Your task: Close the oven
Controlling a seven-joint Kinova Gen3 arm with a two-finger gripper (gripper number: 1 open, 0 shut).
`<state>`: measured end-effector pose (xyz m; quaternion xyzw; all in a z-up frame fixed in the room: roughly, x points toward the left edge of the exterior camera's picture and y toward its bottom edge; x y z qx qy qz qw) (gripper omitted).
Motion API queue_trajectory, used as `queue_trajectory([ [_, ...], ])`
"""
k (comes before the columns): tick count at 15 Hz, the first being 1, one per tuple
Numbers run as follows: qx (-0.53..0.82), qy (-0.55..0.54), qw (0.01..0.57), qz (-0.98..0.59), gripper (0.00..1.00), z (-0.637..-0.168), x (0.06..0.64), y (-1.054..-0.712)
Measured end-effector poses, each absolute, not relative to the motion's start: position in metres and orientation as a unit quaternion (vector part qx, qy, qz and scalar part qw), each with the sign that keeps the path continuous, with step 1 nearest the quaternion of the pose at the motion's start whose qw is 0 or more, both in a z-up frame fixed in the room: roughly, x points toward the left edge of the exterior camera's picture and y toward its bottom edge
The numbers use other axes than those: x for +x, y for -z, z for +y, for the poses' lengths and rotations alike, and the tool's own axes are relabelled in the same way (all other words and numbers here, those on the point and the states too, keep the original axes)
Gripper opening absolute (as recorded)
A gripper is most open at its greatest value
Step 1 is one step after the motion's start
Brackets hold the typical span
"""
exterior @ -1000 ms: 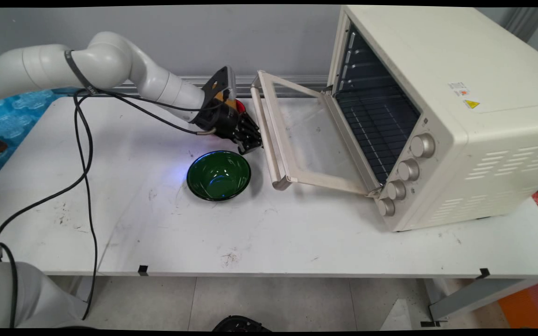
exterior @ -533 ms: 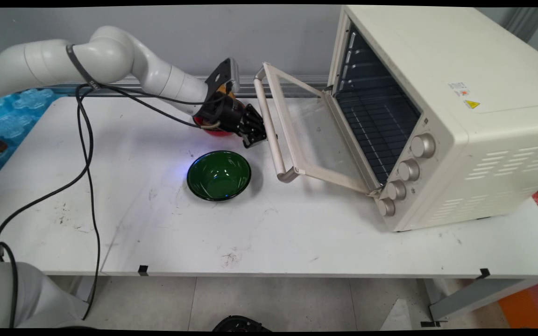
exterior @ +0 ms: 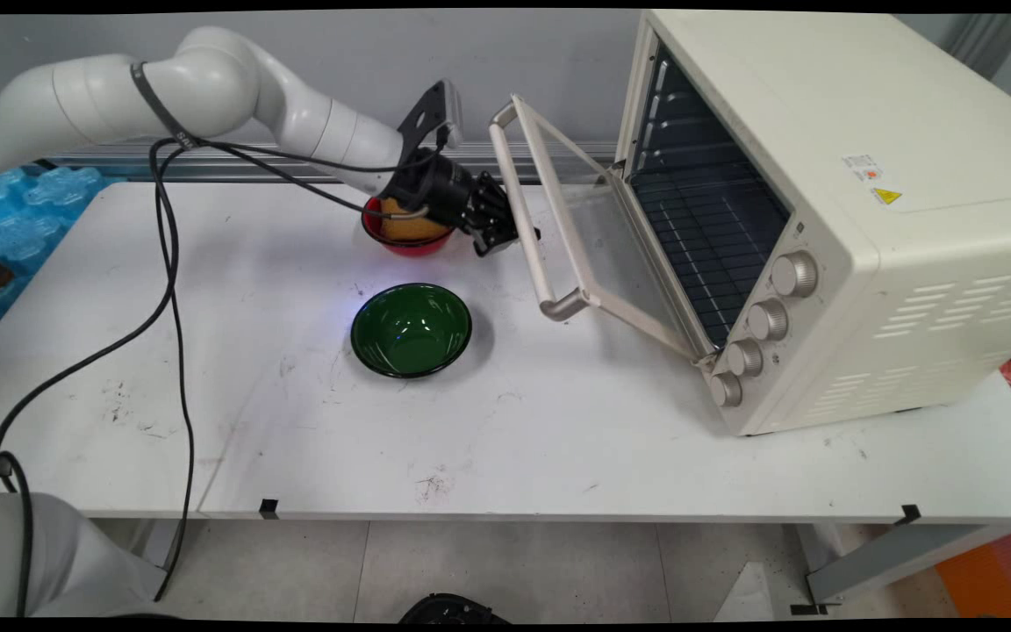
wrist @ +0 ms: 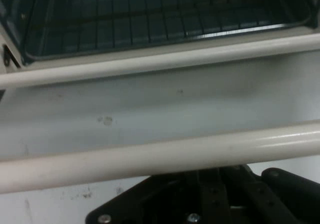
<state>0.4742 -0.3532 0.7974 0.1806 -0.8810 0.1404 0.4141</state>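
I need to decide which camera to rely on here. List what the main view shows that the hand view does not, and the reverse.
Only the main view shows the green bowl, the red bowl holding something orange, the oven's knobs and the gripper against the door handle. Only the hand view shows the handle bar right across the gripper's linkage, hiding the fingers. Both show the oven door, half open, and the rack inside.

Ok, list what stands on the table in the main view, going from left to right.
Green bowl → gripper → oven door handle → oven. The red bowl behind the green one overlaps it across the picture, so I leave it out of the order.
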Motion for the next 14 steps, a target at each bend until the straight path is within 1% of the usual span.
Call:
queue_trajectory([
  [14,0.197,-0.134,0.423,-0.874,0.0,-0.372,0.458,-0.846],
])
